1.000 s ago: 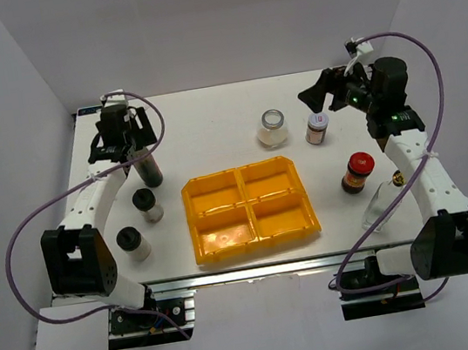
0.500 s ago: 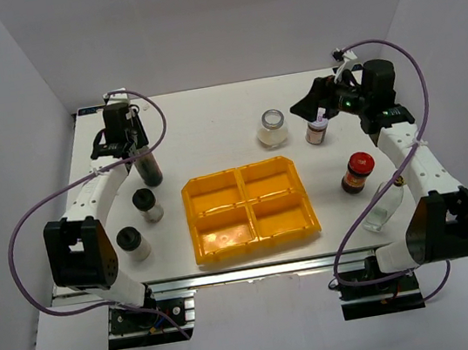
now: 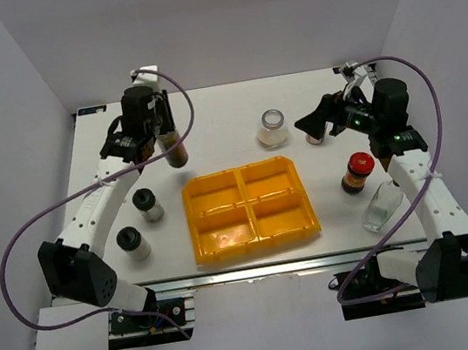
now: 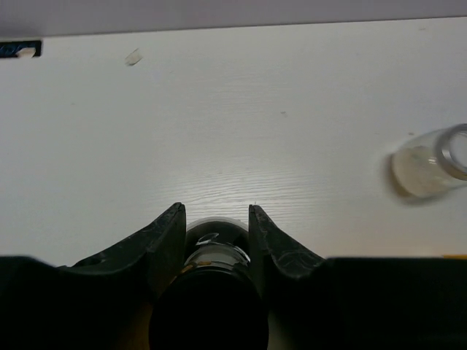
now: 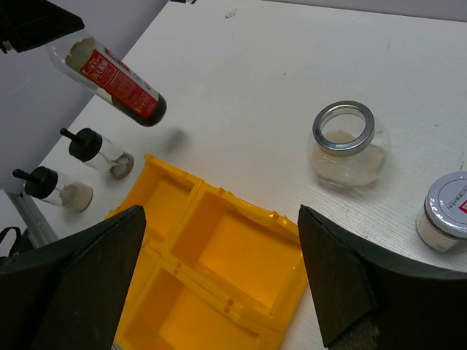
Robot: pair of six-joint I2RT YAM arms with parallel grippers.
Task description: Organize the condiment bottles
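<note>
Altogether seven condiment bottles show in the overhead view, plus one yellow tray (image 3: 190, 217) with four compartments and two arms. The left gripper (image 4: 214, 211) is clamped on the neck of the tall dark bottle (image 3: 176, 150). It holds the bottle tilted and off the table (image 3: 206, 109), upper left of centre, just above the tray's upper-left corner. In the right wrist view the bottle's shadow falls on the white surface beneath it.

Two black-lidded shakers (image 3: 148, 204) (image 3: 132, 243) stand upright at the left, near each other, between the tray and the table's left edge. One wide clear jar (image 3: 273, 128) stands above the tray's upper-right corner. One silver-lidded jar (image 3: 313, 135) is just to the right of it, partly covered by the right gripper (image 3: 320, 116), whose jaws are spread wide and hold nothing. One red-lidded jar (image 3: 358, 172) stands to the right of the tray. One clear bottle (image 3: 381, 206) sits below it, close to the table's right edge, and the right arm hides its top.

The tray lies at centre, its lower rim close to the table's near edge. White tabletop runs broad across the upper part of the frame, from the left arm to the clear jar. A narrower strip separates the tray from the shakers, and another separates it from the red-lidded jar.
</note>
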